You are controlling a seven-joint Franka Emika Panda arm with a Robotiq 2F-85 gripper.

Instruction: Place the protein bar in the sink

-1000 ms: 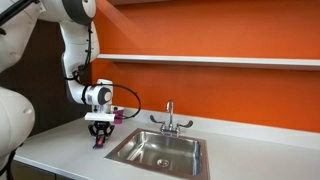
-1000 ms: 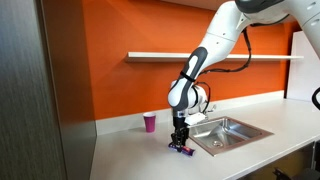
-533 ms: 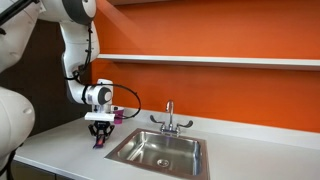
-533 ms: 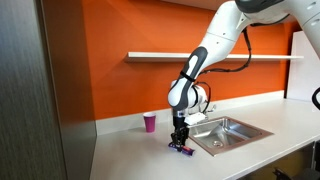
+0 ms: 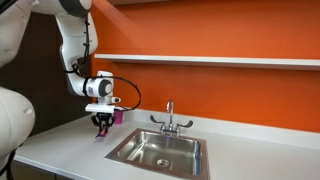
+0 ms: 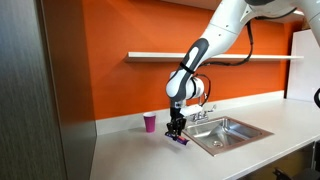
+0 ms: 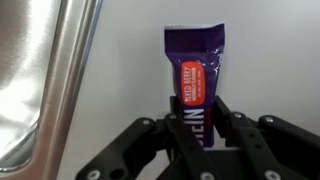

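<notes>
Wrist view, claw [image 7: 204,124] gripping protein bar [image 7: 195,58]

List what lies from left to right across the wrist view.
Sink → bare countertop → protein bar, whose lower end is clamped in the end effector.

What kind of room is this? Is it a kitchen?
Probably a small kitchen or break room: a steel sink with a chrome faucet sits in a long white counter, and a pink cup stands near the orange wall.
</notes>
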